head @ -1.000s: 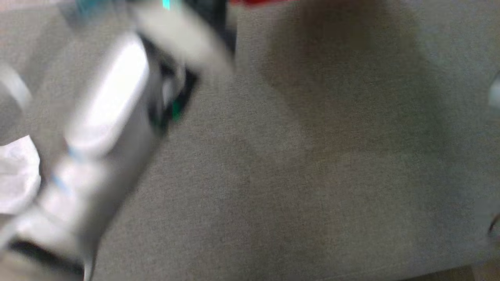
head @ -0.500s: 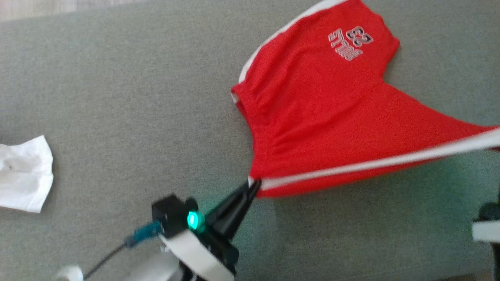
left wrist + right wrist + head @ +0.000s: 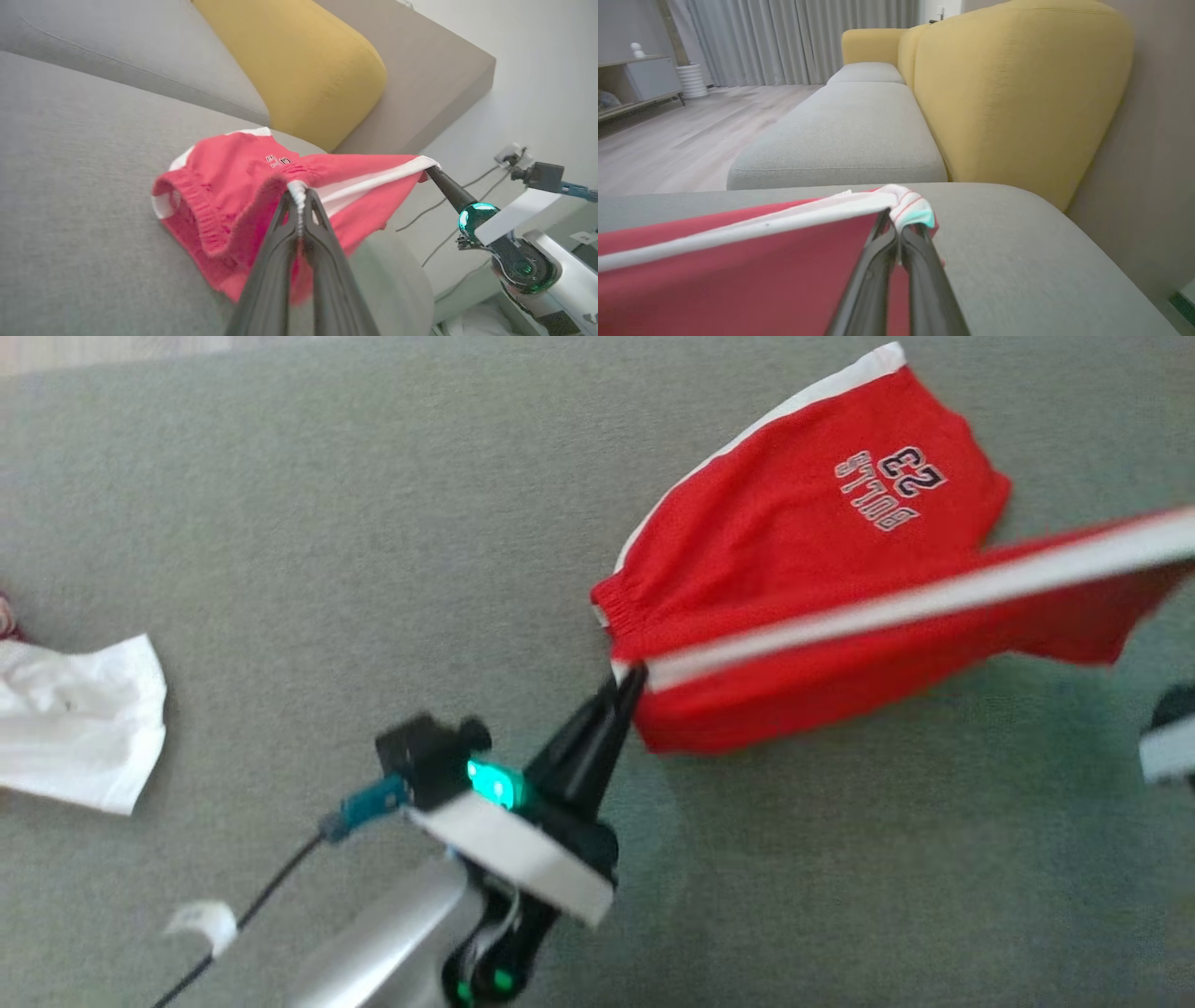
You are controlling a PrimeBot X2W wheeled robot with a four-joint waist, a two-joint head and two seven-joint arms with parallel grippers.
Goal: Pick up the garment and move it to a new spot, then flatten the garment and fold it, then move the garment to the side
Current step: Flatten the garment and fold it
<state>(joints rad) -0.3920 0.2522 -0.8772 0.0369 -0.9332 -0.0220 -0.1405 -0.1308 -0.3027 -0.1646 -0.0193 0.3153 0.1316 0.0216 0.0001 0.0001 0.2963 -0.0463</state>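
**While both ends of its stripe are pinched, the red shorts (image 3: 794,541) stretch above the sofa seat (image 3: 327,523)**

Where the head view begins at far left, a crumpled white cloth (image 3: 79,723) lies on the grey seat, well apart from the red shorts. Right of it, the left gripper (image 3: 628,679) reaches up that view from its pale forearm, its dark fingers together and clamped on the waistband corner of the shorts, just where the white stripe (image 3: 887,609) starts. From there the stripe runs taut to the right, lifted off the seat, and passes out at the right edge. The far leg of the shorts, printed with "BULLS 23" upside down, lies on the seat beyond the lifted edge. In the left wrist view the right gripper (image 3: 430,169) holds the stripe's other end, fingers closed tight on the fabric; the right wrist view shows them pressed together around a bunched white corner.
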